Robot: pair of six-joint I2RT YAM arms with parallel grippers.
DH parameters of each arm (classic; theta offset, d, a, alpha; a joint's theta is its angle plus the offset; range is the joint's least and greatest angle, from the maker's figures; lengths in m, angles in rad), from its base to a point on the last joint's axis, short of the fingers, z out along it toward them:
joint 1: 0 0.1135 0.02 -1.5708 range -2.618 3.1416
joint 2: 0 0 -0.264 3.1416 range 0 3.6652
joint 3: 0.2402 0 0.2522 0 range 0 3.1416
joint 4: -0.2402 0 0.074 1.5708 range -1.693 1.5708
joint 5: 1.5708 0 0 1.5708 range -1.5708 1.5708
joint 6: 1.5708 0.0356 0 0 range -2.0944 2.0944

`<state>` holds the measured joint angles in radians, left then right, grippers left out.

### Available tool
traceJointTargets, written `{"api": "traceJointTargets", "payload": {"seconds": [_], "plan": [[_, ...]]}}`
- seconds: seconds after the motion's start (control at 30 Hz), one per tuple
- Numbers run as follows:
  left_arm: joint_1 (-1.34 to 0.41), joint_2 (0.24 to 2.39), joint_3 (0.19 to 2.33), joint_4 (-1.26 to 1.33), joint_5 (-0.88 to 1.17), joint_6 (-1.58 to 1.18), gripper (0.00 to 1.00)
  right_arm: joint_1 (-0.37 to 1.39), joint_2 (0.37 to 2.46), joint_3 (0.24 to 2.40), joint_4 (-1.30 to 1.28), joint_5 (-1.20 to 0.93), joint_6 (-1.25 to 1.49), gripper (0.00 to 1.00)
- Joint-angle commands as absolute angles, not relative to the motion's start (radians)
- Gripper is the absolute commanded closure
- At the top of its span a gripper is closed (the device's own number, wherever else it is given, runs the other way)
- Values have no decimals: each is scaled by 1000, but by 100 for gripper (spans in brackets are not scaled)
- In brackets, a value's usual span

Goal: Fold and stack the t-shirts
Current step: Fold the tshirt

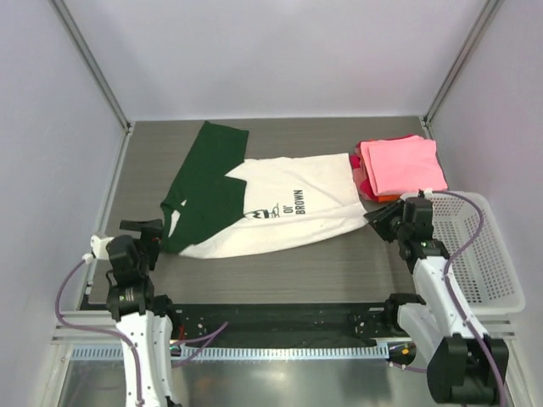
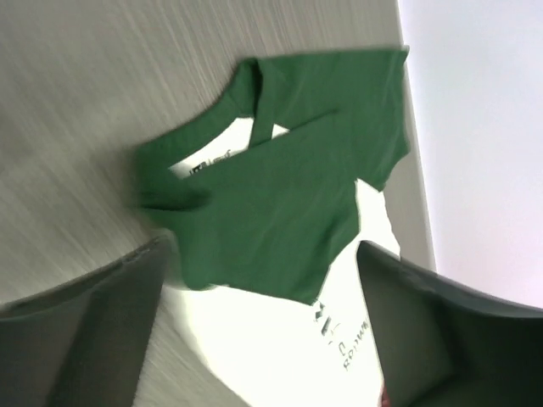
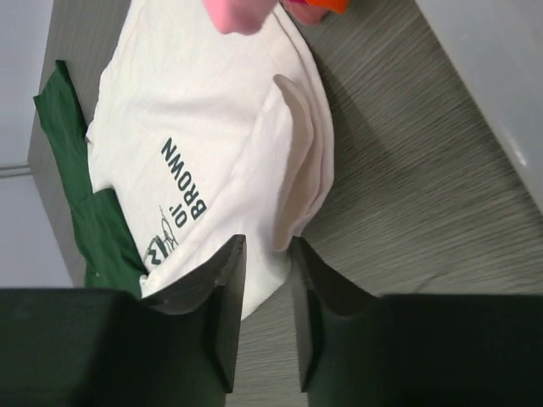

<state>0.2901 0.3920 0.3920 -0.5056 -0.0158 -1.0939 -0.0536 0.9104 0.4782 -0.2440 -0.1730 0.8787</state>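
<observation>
The cream-white t-shirt (image 1: 288,203) with green sleeves and "BROWN" print lies flat across the table, one green sleeve folded over its chest (image 2: 280,195). My left gripper (image 1: 151,231) hovers by the shirt's left edge, its jaws (image 2: 263,254) wide open with only the cloth below them. At the shirt's lower right corner my right gripper (image 1: 382,222) stands over the doubled hem (image 3: 297,170). Its jaws (image 3: 265,246) are a narrow gap apart, and the cloth lies beyond the tips without being pinched. A stack of folded t-shirts, pink (image 1: 399,164) on top, sits at the back right.
A white mesh basket (image 1: 488,254) stands at the right edge, beside my right arm. Pale walls close in the table on the left, the back and the right. The pink stack's corner (image 3: 242,13) is just beside the cream shirt's far end.
</observation>
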Motion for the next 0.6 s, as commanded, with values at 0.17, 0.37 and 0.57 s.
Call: {"api": "traceJointTargets", "payload": {"seconds": [0.17,0.37,0.57], "plan": [[279,325,572,-807,-184,-1117,0,-41,724,534,-333,-5,807,47],[279,638,718,-530,-3,-901,0,0,967,747,-299,52,687,54],[275,1093,862,-223,218,-877,0,73,1294,1058,-322,55,571,54]]}}
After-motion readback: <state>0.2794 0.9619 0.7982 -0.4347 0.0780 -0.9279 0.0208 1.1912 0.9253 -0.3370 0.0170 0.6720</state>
